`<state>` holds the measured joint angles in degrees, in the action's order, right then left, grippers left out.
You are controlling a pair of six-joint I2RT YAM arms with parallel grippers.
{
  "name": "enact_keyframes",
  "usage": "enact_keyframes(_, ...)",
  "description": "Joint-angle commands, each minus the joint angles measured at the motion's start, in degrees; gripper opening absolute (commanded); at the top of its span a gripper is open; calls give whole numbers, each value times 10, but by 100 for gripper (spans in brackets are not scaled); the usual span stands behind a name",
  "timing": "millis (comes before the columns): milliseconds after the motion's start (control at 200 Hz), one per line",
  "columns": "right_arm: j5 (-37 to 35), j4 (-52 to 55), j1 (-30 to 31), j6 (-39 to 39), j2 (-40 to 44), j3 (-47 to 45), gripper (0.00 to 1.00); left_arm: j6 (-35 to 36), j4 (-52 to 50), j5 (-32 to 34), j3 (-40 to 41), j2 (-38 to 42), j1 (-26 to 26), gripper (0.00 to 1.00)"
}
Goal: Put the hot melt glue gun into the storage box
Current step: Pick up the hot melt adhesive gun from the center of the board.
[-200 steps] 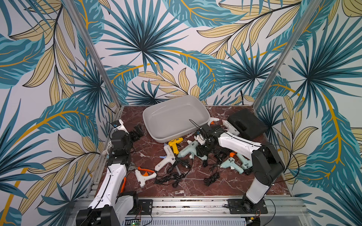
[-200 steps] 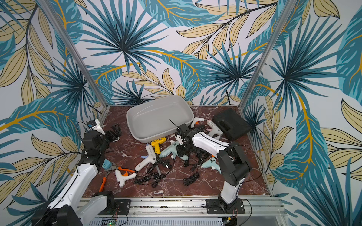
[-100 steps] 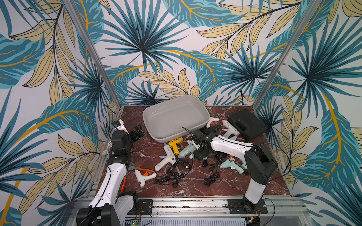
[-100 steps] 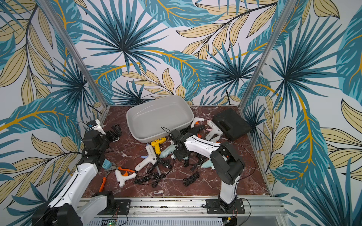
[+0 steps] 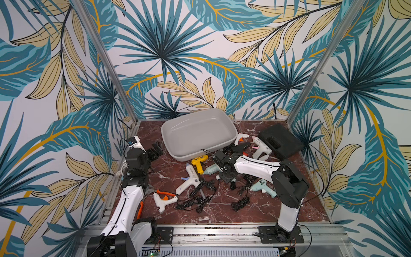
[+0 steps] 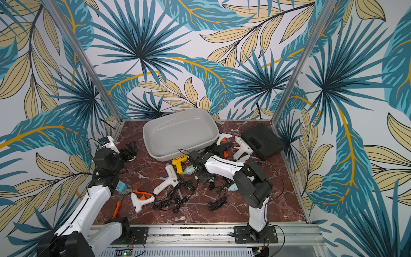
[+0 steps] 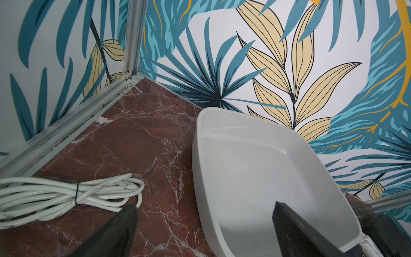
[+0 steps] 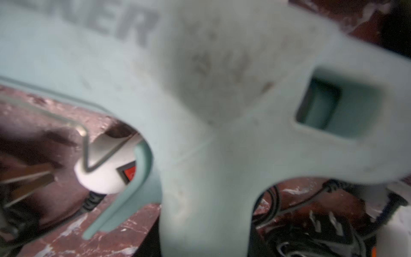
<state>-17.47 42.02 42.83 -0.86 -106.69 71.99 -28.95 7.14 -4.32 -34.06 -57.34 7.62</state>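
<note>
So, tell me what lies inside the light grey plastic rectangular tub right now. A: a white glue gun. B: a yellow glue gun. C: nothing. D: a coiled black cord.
C: in both top views and the left wrist view, the light grey plastic rectangular tub shows only its own bare floor and walls.

My right gripper (image 5: 222, 167) has come down onto the mint gun (image 5: 210, 170), next to the yellow gun (image 5: 198, 162); my elbow followed.
</note>
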Motion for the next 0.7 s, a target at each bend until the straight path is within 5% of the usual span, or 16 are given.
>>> enact_keyframes(0, -49, -6, -2, -8, 56, 8, 27, 4, 14, -2, -18, 2, 8, 100)
enact_keyframes(376, -87, 55, -1, -16, 149, 56, 15, -5, 8, 0, -20, 4, 8, 100)
enact_keyframes(696, -93, 157, -1, -51, 141, 214, 0, -8, -19, -1, -35, 4, 9, 100)
